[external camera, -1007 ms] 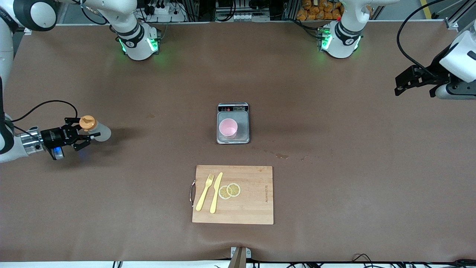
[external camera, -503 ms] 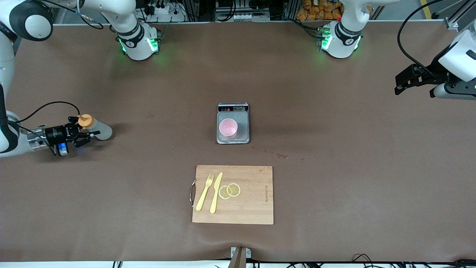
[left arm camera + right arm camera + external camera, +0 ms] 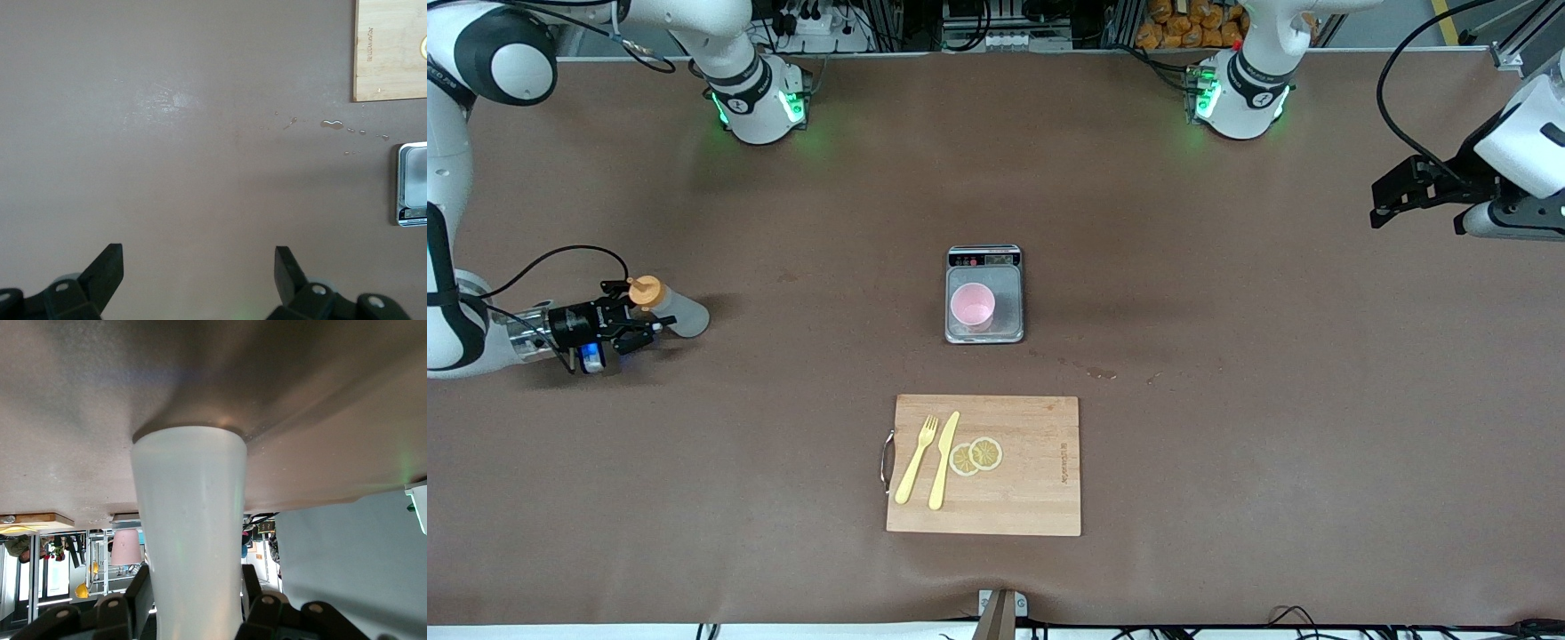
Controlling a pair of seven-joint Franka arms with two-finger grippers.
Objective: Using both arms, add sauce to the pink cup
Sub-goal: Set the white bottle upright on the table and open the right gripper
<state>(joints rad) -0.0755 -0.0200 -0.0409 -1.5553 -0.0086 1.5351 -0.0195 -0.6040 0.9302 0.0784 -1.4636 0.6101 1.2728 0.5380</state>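
The sauce bottle (image 3: 673, 313), whitish with an orange cap, stands on the table near the right arm's end. My right gripper (image 3: 645, 308) is opening around it just below the cap. In the right wrist view the bottle (image 3: 190, 513) fills the space between the fingers (image 3: 139, 590), its base on the table. The pink cup (image 3: 972, 307) sits on the scale (image 3: 1007, 286) at the table's middle and shows small in the right wrist view (image 3: 125, 547). My left gripper (image 3: 1383, 206) waits open and empty above the left arm's end of the table (image 3: 198, 259).
A wooden cutting board (image 3: 1040, 484) lies nearer to the front camera than the scale, with a yellow fork (image 3: 917, 460), a yellow knife (image 3: 943, 460) and lemon slices (image 3: 976, 455) on it. Small drops of liquid (image 3: 1100, 373) lie on the table between scale and board.
My right gripper has come down with the bottle and shifted slightly toward the table's middle. The bottle's base now rests on the table. The left arm has barely moved.
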